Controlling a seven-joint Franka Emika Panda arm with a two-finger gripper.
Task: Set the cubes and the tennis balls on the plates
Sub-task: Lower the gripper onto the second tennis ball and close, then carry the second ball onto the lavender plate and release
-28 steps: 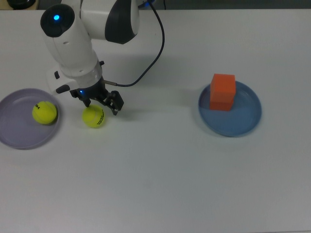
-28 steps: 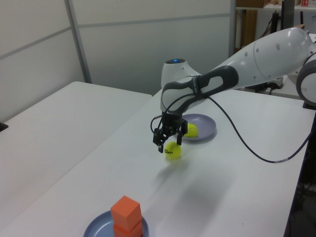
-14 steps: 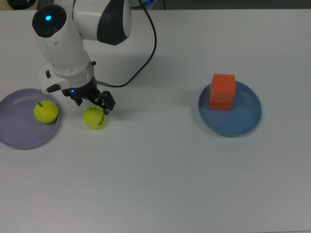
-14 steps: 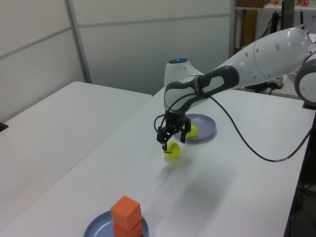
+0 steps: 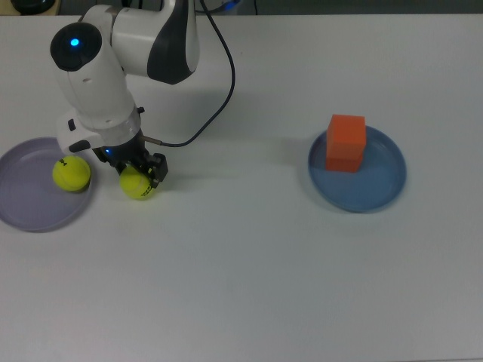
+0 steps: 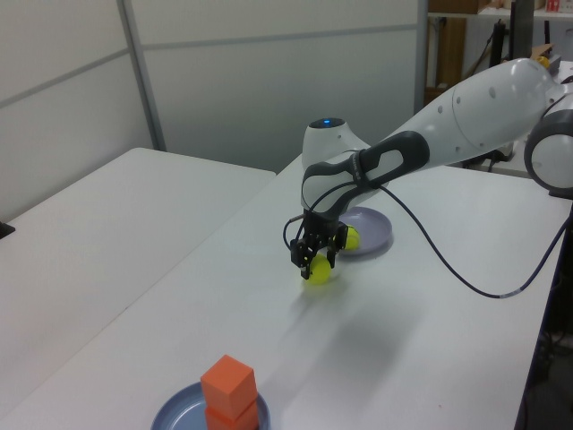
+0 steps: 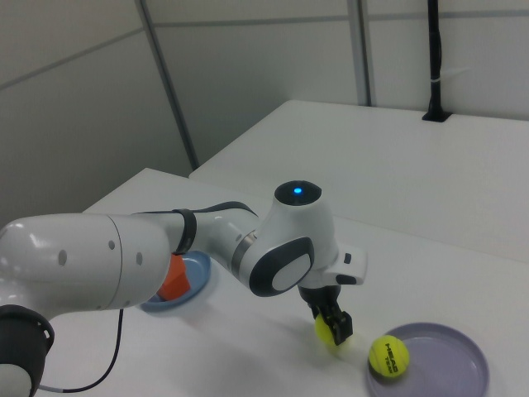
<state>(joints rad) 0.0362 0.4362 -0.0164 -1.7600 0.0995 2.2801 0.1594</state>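
gripper point(image 5: 138, 175) straddles tennis ball point(image 5: 137, 183) on desk point(image 5: 249, 264), fingers either side w/ ball between; contact unclear. ball sits just beside lavender plate point(image 5: 30, 211), so short transfer. cubes point(image 5: 346, 142) stacked on blue plate point(image 5: 385, 185).
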